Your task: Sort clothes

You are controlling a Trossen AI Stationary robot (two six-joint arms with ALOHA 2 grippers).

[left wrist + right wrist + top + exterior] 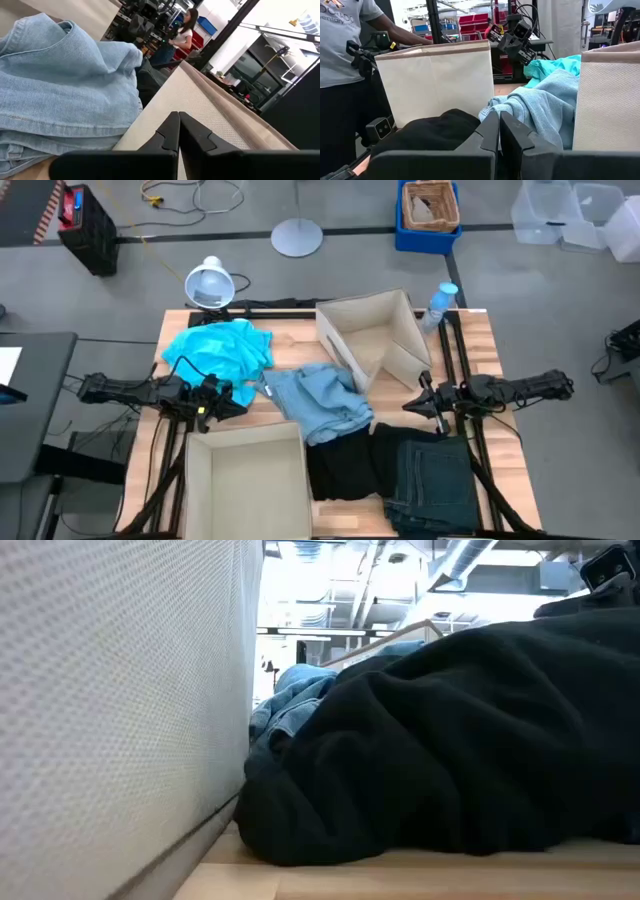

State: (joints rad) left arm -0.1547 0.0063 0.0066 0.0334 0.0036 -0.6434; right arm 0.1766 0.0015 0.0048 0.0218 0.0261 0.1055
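Note:
A bright turquoise top [218,348] lies at the table's far left. A light blue denim piece [320,402] lies in the middle, partly over a black garment [350,462]. Dark blue-green jeans [435,480] lie at the near right. My left gripper [243,402] is shut and empty, just left of the denim [60,90]. My right gripper [410,404] is shut and empty, right of the denim [540,110] and above the black garment [430,131]. The black garment fills the right of the low view [460,740].
A beige fabric box [245,485] stands at the near left and another [375,335] lies tipped at the far middle. A plastic bottle [440,305] stands at the far right. A person [350,60] stands at the near side of the table.

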